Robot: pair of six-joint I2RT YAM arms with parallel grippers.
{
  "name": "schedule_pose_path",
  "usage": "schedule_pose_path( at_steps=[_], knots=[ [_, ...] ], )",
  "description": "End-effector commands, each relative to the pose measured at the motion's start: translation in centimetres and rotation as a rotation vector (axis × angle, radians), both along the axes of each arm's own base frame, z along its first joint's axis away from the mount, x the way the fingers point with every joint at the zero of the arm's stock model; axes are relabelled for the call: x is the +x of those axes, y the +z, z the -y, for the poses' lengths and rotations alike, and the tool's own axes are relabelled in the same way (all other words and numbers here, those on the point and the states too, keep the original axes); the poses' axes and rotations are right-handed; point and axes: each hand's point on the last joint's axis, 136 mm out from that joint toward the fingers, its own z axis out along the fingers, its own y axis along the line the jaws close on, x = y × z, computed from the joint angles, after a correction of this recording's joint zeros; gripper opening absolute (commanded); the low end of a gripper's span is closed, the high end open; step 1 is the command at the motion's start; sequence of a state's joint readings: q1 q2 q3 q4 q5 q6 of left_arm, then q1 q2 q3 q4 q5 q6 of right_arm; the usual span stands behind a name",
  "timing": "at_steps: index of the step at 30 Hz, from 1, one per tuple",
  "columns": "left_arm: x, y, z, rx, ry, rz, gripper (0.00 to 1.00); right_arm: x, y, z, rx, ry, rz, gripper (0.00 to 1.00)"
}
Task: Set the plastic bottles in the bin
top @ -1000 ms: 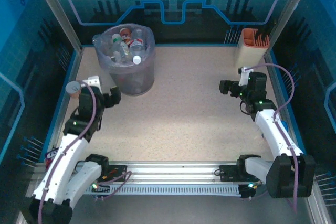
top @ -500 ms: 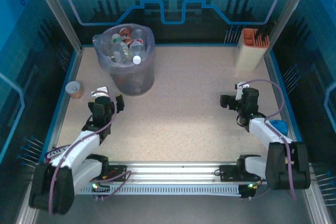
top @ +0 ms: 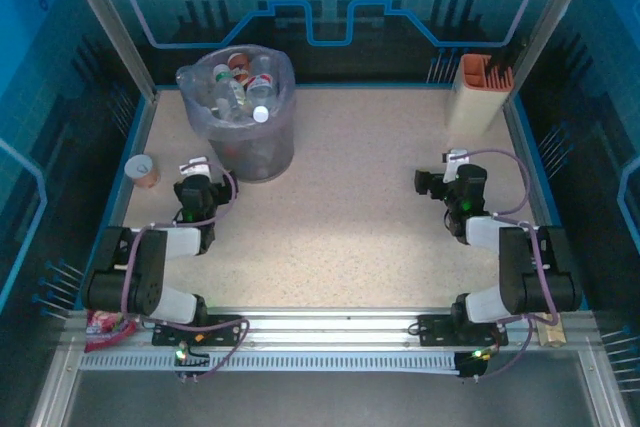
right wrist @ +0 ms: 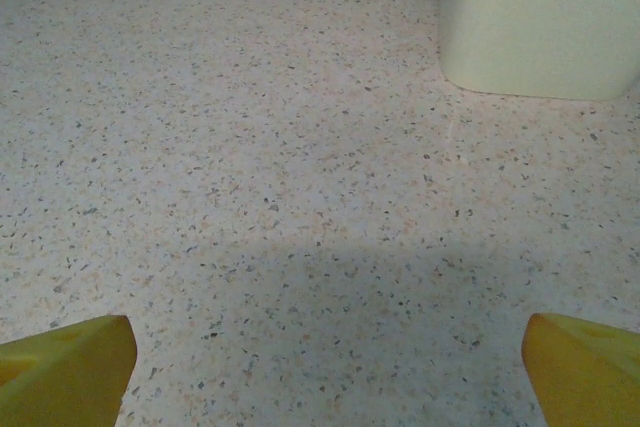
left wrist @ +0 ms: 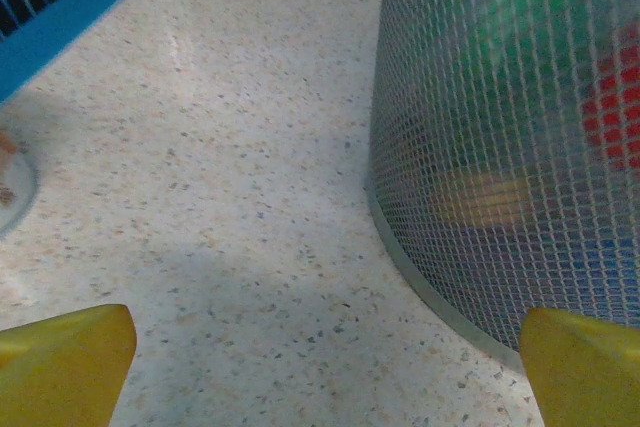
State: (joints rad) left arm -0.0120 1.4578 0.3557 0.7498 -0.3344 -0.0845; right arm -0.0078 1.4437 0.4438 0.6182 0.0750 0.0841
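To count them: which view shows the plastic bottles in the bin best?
The top external view: it looks down into the bin, so the plastic bottles and caps show. The left wrist view gives blurred colours through the bin's mesh wall. The right wrist view faces the cream holder.

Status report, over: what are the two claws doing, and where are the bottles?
Left gripper open, empty, beside bin. Right gripper open, empty. Plastic bottles in bin. Paper cup aside, not obstructing.

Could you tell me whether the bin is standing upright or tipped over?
Upright: the bin stands on its base, open top up, bottles piled inside.
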Motion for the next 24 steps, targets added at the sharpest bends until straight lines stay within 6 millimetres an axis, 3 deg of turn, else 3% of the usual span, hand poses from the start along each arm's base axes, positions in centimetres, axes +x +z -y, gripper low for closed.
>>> schedule_pose_path(
  at_steps=[1, 7, 24],
  knots=[
    [1.8, 2.6, 0.9, -0.007, -0.056, 0.107, 0.99, 0.9, 1.6, -1.3, -0.043, 0.045, 0.108, 1.0],
    [2.0, 1.4, 1.8, 0.009, -0.095, 0.109, 0.99, 0.8, 0.9, -1.2, -0.075, 0.01, 0.153, 1.0],
    [2.0, 1.4, 1.7, 0.011, -0.093, 0.112, 0.99, 0.8, 1.0, -1.8, -0.142, -0.009, 0.158, 1.0]
  ],
)
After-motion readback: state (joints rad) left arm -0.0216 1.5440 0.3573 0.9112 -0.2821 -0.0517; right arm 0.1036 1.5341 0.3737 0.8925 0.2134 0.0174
